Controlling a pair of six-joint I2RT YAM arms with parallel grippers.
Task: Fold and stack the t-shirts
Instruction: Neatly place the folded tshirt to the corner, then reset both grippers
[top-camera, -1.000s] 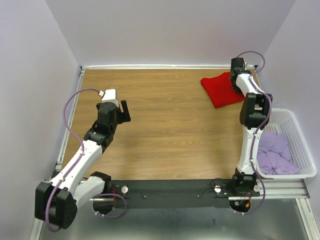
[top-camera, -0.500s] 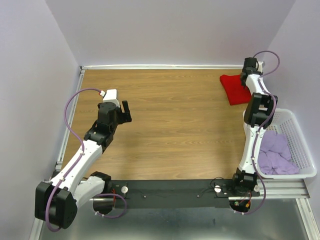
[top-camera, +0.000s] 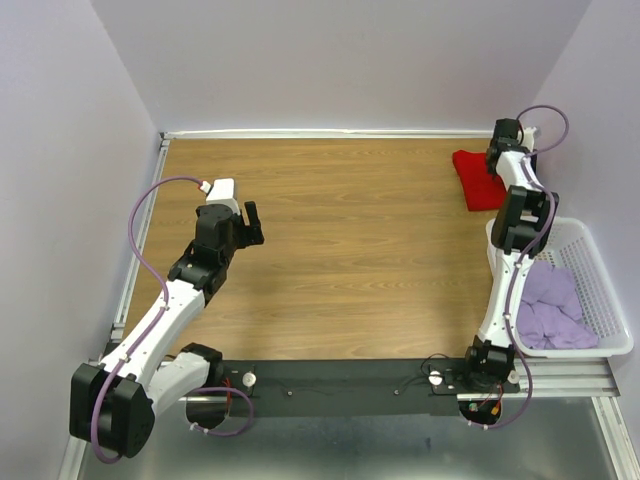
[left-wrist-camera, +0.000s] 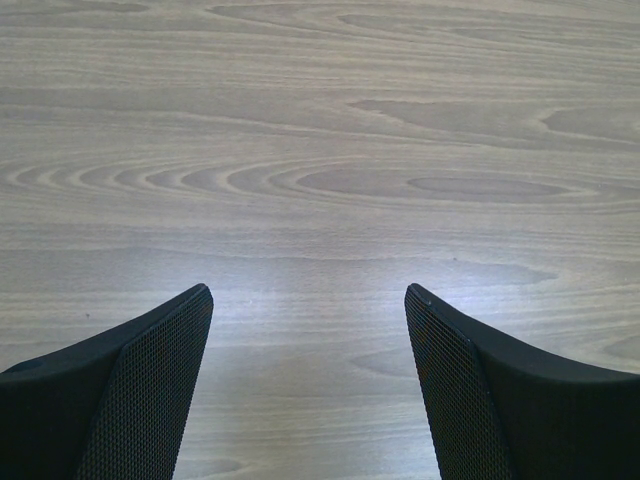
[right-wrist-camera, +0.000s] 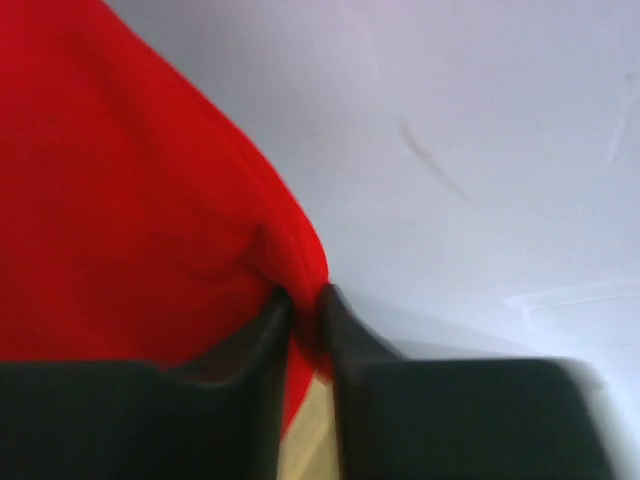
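The red t-shirt (top-camera: 478, 178) lies folded at the table's far right corner. My right gripper (top-camera: 497, 158) is shut on its right edge; in the right wrist view the gripper (right-wrist-camera: 304, 300) pinches a fold of the red cloth (right-wrist-camera: 120, 200). Pale lilac t-shirts (top-camera: 548, 306) lie crumpled in the white basket (top-camera: 608, 300) at the right. My left gripper (top-camera: 250, 222) hovers open and empty over the bare wood on the left; in the left wrist view the gripper (left-wrist-camera: 308, 295) has only wood between its fingers.
Purple walls close the table at the back, left and right; the right wall (right-wrist-camera: 480, 120) stands close behind the red shirt. A metal rail (top-camera: 140, 230) runs along the left edge. The basket stands beside the right arm.
My right gripper has dragged the red t-shirt to the right, from the back middle-right into the far right corner. The left arm has not moved.
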